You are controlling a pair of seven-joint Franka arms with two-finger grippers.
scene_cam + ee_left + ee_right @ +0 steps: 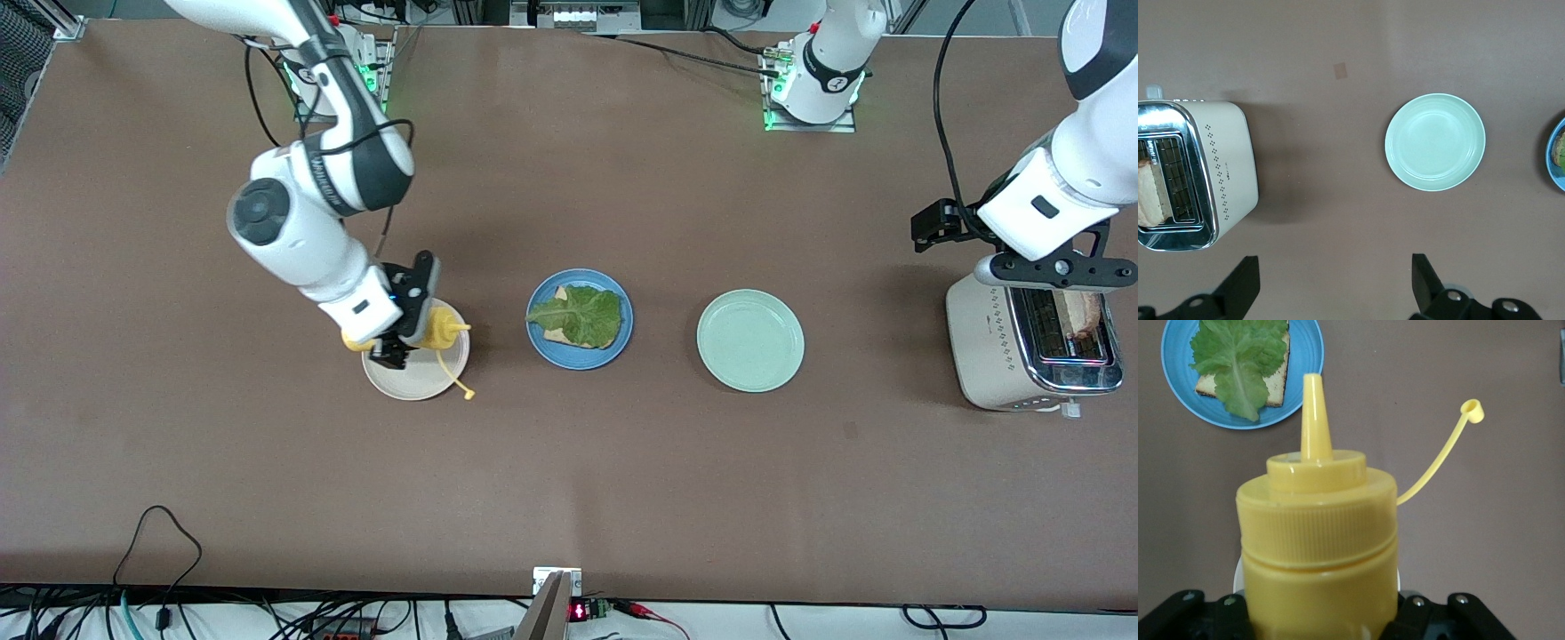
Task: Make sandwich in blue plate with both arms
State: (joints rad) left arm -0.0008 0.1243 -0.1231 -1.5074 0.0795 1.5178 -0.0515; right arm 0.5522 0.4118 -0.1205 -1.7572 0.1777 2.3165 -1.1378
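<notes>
The blue plate [539, 339] sits mid-table with one tan bread slice [561, 292] on it and a green lettuce leaf [582, 316] on top. It also shows in the right wrist view [1308, 347], with lettuce [1238, 353] over bread [1275, 387]. A second bread slice [1083, 311] stands in the toaster [987, 347]. My right gripper [391, 342] is shut on a yellow squeeze bottle [1318, 540] over the cream-white plate [418, 378]. The bottle's cap [1471, 410] hangs open on its strap. My left gripper [1335, 287] is open and empty above the table beside the toaster [1231, 167].
A pale mint-green plate [750, 340] lies between the blue plate and the toaster, bare; it also shows in the left wrist view [1435, 142]. Cables and a small device [557, 587] lie along the table edge nearest the front camera.
</notes>
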